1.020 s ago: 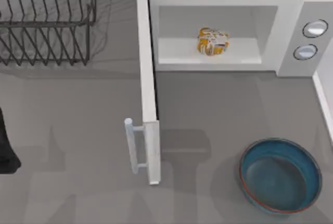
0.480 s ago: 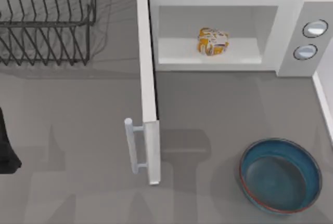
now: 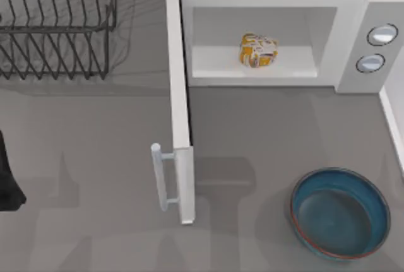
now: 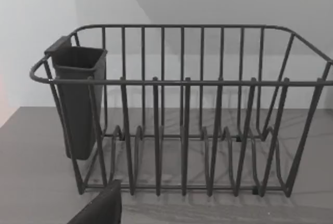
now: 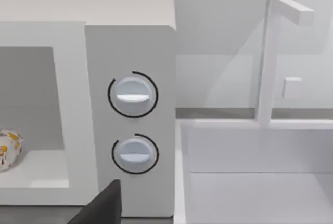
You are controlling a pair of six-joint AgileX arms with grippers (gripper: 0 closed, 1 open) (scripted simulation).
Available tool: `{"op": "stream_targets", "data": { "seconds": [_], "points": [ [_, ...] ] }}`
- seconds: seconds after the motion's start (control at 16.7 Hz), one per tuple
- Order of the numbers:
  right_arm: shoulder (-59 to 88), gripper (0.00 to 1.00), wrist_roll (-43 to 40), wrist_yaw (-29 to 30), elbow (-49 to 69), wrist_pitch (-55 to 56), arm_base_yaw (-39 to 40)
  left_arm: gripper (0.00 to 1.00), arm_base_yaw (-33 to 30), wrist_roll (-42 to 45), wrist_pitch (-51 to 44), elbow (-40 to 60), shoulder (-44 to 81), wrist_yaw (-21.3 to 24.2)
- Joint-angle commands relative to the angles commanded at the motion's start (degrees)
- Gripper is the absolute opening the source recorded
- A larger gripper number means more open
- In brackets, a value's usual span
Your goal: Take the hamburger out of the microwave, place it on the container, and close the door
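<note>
White-wrapped hamburger (image 3: 257,50) lay on the floor of the open microwave (image 3: 271,38), right of the swung-out door (image 3: 180,114) and beyond the container (image 3: 339,221), nearer my right arm; neither hand's grip could be told.

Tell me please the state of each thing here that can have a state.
door: swung fully open, standing out toward the table's front.
microwave: cavity open, holding the hamburger.
hamburger: wrapped, resting on the cavity floor.
container: upright, nothing in it.
dish rack: upright, no dishes in it.
knobs: both marks level.
</note>
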Motion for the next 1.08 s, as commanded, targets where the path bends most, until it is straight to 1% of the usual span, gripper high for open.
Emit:
{"op": "stream_targets", "data": {
  "seconds": [0.36,0.54,0.78,1.08],
  "points": [
    [0.00,1.00,0.00,0.00,0.00,0.00,0.00,1.00,0.00,0.00,0.00,0.00,0.00,0.00],
    [3.37,1.00,0.47,0.60,1.71,1.27,0.82,1.00,0.00,0.00,0.00,0.00,0.00,0.00],
    [15.82,1.00,1.99,3.02,8.08,5.77,3.75,1.00,0.00,0.00,0.00,0.00,0.00,0.00],
    [40.86,1.00,4.68,8.18,20.92,14.52,9.44,1.00,0.00,0.00,0.00,0.00,0.00,0.00]
  ]
}}
